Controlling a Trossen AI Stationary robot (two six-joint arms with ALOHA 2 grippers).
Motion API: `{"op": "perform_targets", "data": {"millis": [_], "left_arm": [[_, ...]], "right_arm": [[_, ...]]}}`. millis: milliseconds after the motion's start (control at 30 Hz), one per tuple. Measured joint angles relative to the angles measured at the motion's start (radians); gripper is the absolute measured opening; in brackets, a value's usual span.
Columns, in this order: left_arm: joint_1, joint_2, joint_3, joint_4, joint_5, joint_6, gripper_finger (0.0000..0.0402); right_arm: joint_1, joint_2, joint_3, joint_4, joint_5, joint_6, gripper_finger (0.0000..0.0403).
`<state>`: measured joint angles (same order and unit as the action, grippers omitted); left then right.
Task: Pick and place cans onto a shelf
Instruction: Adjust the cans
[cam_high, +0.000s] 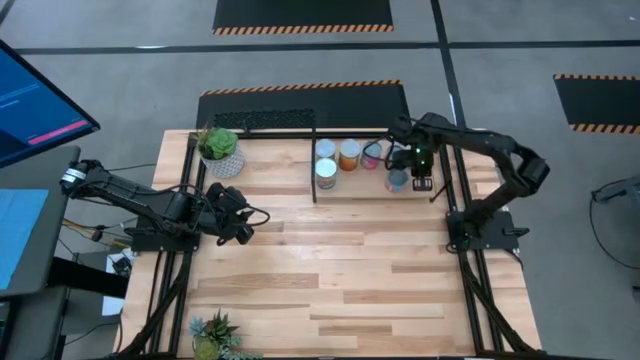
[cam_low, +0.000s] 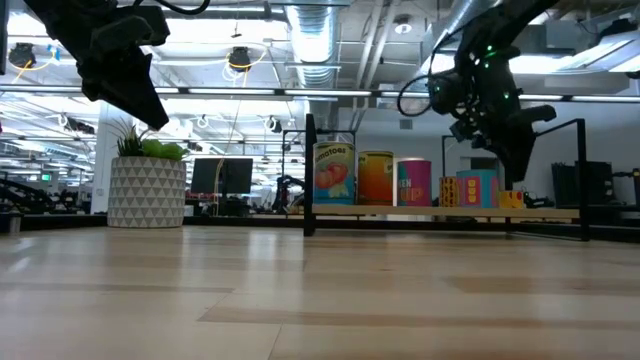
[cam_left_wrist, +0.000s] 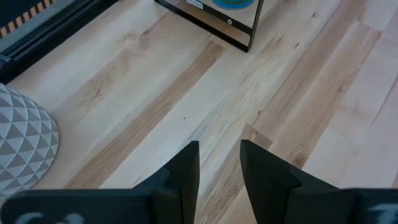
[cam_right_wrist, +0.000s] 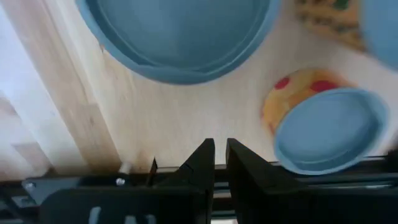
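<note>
Above the right end of the shelf (cam_high: 385, 195), the right hand (cam_high: 413, 172) hangs in the air with its fingers (cam_right_wrist: 202, 165) drawn nearly together and nothing between them. Just beneath it stands a can (cam_high: 397, 181) with a light blue top, the rightmost on the shelf; from the right wrist view that top fills the upper part of the picture, and a second can (cam_right_wrist: 320, 127) with a yellow and red label stands close by. In the low view the hand (cam_low: 505, 140) is tilted and clear of the cans, above and a little to the side of the pink and blue one (cam_low: 478, 188). Left of it along the shelf stand a pink can (cam_high: 372, 155), an orange can (cam_high: 349, 154) and two more, one (cam_high: 325, 150) at the back and one (cam_high: 326, 173) in front, by the black rod (cam_high: 313, 165) that bounds the bay. Across the tabletop (cam_high: 340, 270), well apart from the shelf, the left hand (cam_high: 240, 212) waits near the left edge, its fingers (cam_left_wrist: 186, 174) a little apart and holding nothing, pointed down at bare wood. A potted plant (cam_high: 219, 150) in a white patterned pot stands just behind it at the back left corner, and another plant (cam_high: 213, 335) sits at the front left edge.
</note>
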<state>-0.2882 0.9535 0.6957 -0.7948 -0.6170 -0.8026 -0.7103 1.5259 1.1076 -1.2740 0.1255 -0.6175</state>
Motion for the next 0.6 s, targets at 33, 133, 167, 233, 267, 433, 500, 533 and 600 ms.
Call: {"op": "perform_targets", "data": {"millis": [33,133,167,233,267,433,500,533,600], "left_arm": [[0.000,0.000,0.000,0.000,0.000,0.006,0.0105],[0.000,0.000,0.000,0.000,-0.001,0.017,0.0105],[0.000,0.000,0.000,0.000,-0.001,0.019,0.0105],[0.000,0.000,0.000,0.000,-0.001,0.020,0.0105],[0.000,0.000,0.000,0.000,-0.001,0.020,0.0105],[0.000,0.000,0.000,0.000,-0.001,0.020,0.0105],[0.000,0.000,0.000,0.000,0.000,0.020,0.0105],[0.000,0.000,0.000,0.000,0.000,0.020,0.0105],[0.000,0.000,0.000,0.000,0.000,0.020,0.0105]], "right_arm": [[-0.006,0.009,0.000,-0.007,-0.001,-0.001,0.0065],[-0.014,0.038,0.000,-0.012,-0.036,-0.004,0.0065],[-0.014,0.048,0.000,-0.010,-0.041,-0.004,0.0065],[-0.014,0.070,0.000,-0.002,-0.045,-0.009,0.0065],[-0.014,0.081,0.000,0.003,-0.045,-0.012,0.0065],[-0.020,0.123,0.000,0.019,-0.016,-0.013,0.0065],[-0.021,0.129,0.000,0.029,0.001,-0.012,0.0065],[-0.023,0.131,0.000,0.032,0.004,-0.012,0.0065],[-0.026,0.129,0.000,0.029,0.004,-0.012,0.0065]]}}
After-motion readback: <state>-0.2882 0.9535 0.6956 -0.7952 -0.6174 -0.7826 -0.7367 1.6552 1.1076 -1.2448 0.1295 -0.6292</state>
